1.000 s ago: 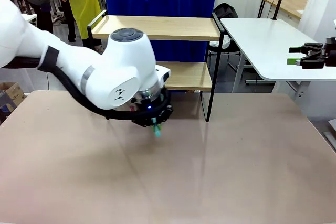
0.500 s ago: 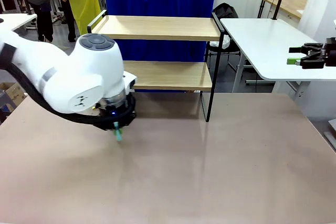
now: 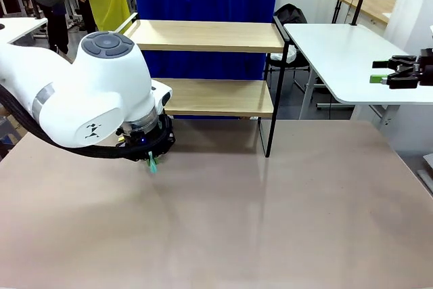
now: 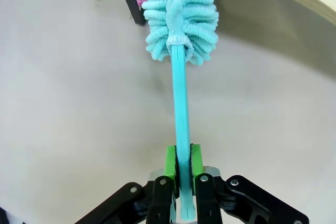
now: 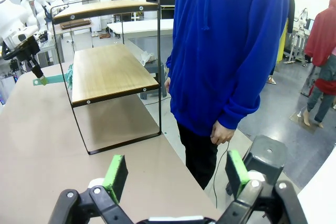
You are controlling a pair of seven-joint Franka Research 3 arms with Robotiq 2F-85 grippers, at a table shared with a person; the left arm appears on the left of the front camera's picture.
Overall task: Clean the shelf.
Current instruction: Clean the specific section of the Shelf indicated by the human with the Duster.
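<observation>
Nearest lies the tan worktop [image 3: 270, 221]. Over its left part, the left claw [image 4: 182, 162] is clamped on the thin handle of a fluffy teal duster [image 4: 179, 19], whose head sits just beside a black leg of the shelf [image 3: 210, 35]. Far right, the right claw [image 5: 176, 171] is spread wide, holding nothing. The shelf stands at the worktop's far edge, mid-width. A person in a blue hoodie [image 5: 226, 51] stands behind it.
</observation>
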